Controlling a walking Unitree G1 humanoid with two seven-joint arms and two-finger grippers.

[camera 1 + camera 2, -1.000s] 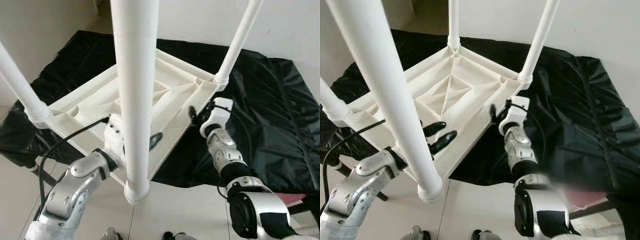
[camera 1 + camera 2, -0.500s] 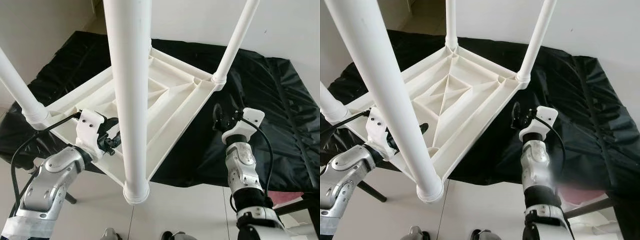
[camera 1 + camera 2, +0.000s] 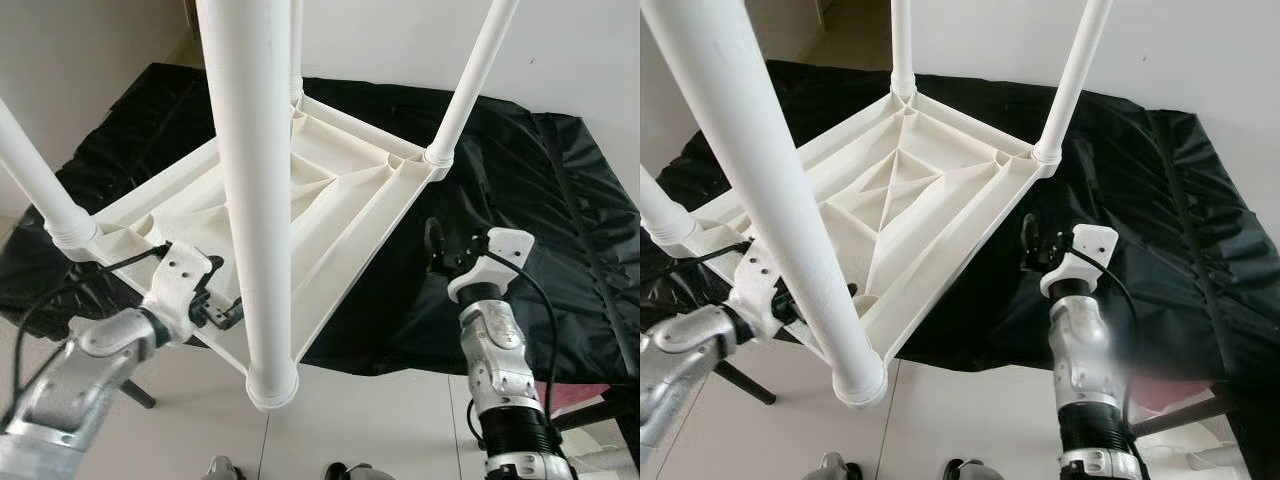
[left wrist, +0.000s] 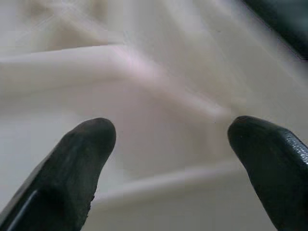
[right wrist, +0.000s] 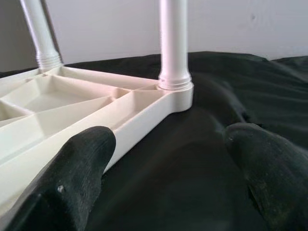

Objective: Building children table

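Note:
A white plastic children's table (image 3: 330, 200) lies upside down on a black sheet (image 3: 560, 200), its legs pointing up. The near leg (image 3: 250, 200) rises close to my head; the right leg (image 3: 470, 80), left leg (image 3: 35, 170) and far leg (image 3: 902, 45) stand at the other corners. My left gripper (image 3: 222, 310) is open at the tabletop's front-left edge, and in the left wrist view its fingertips (image 4: 86, 139) sit just off the white plastic. My right gripper (image 3: 440, 250) is open over the sheet, a little to the right of the table's right rim (image 5: 144, 108).
The sheet covers a low surface against a white wall. Pale floor tiles (image 3: 380, 430) lie in front of it. A black stand leg (image 3: 140, 395) crosses the floor at the left. Something pink (image 3: 590, 400) shows at the right under the sheet's edge.
Both grippers have come off the table. The left one drew back from the underside to the front-left edge. The right one moved right, away from the rim.

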